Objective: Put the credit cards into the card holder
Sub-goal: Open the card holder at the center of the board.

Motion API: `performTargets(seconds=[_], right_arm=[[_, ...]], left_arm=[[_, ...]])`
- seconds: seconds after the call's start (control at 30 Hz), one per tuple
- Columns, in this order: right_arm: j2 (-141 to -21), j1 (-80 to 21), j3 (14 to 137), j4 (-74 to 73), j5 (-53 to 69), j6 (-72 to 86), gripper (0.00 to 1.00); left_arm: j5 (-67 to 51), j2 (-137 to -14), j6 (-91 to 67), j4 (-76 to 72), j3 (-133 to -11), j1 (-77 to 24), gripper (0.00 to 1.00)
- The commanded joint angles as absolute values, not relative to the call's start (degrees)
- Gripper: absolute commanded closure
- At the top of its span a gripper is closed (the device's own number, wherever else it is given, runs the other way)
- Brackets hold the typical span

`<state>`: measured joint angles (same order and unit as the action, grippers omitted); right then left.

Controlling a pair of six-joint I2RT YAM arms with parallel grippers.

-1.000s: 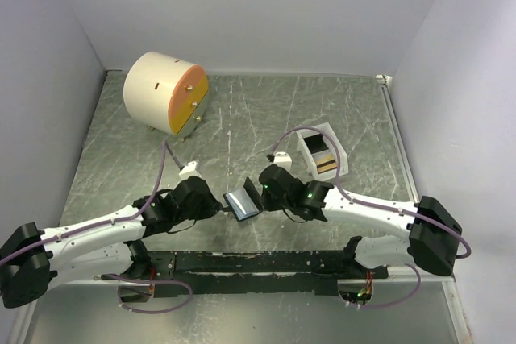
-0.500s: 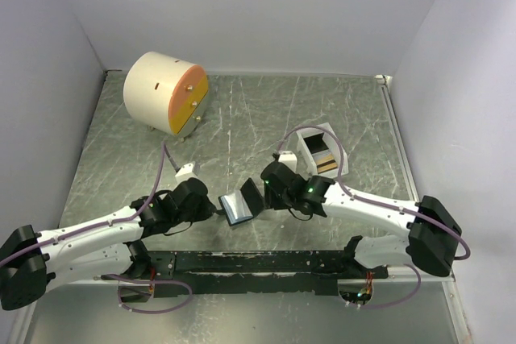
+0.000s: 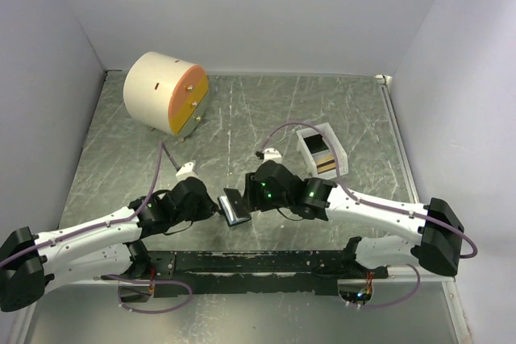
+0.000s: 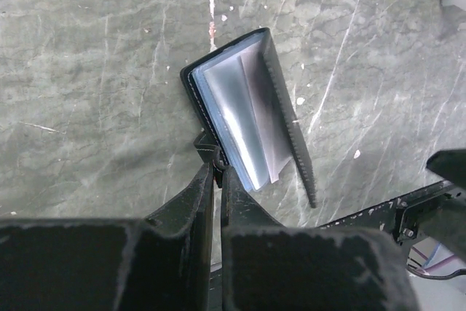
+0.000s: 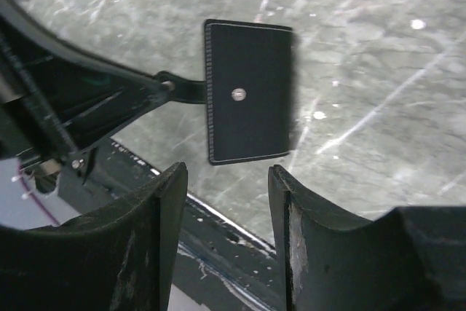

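The black card holder point(image 4: 244, 103) hangs half open just above the table, its pale blue-grey clear sleeves facing the left wrist camera. My left gripper point(image 4: 216, 169) is shut on the strap at the middle of its side edge. From the right wrist I see the holder's black outer cover point(image 5: 247, 92) with a small stud. My right gripper point(image 5: 227, 172) is open, nothing between its fingers, a little short of that cover. In the top view the holder point(image 3: 234, 207) sits between the left gripper point(image 3: 216, 209) and the right gripper point(image 3: 248, 192). Credit cards point(image 3: 326, 165) stand in the white tray.
The white open tray point(image 3: 339, 151) stands behind the right arm at the right. A big cream cylinder with an orange face point(image 3: 165, 93) sits at the back left. The black base rail point(image 3: 258, 262) runs along the near edge.
My right gripper has opened and let go of the holder's flap, and that arm has shifted left. The holder has folded partly shut. The left gripper kept its grip.
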<state>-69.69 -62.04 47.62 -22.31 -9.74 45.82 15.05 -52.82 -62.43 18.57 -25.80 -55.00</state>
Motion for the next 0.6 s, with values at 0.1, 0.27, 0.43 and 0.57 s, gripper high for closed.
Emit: performTargets(seconds=[0.1, 0.27, 0.43, 0.57], right_arm=[[-71.7, -67.6, 50.0, -17.2, -8.8, 45.2, 0.52], [-73.0, -68.3, 49.6, -15.8, -8.9, 44.7, 0.52], [-75.1, -68.2, 49.4, -14.6, -8.5, 43.6, 0.52], [-77.3, -68.3, 50.4, -14.8, -7.8, 42.8, 0.52]], left_arm=[[12.0, -50.6, -63.1, 14.7, -27.3, -54.8, 0.93], [11.3, -50.1, -62.3, 14.8, -28.8, -54.8, 0.93], [10.9, -49.8, -62.3, 14.4, -28.7, -54.8, 0.93], [11.1, -49.5, -62.2, 14.8, -29.4, -54.8, 0.93]])
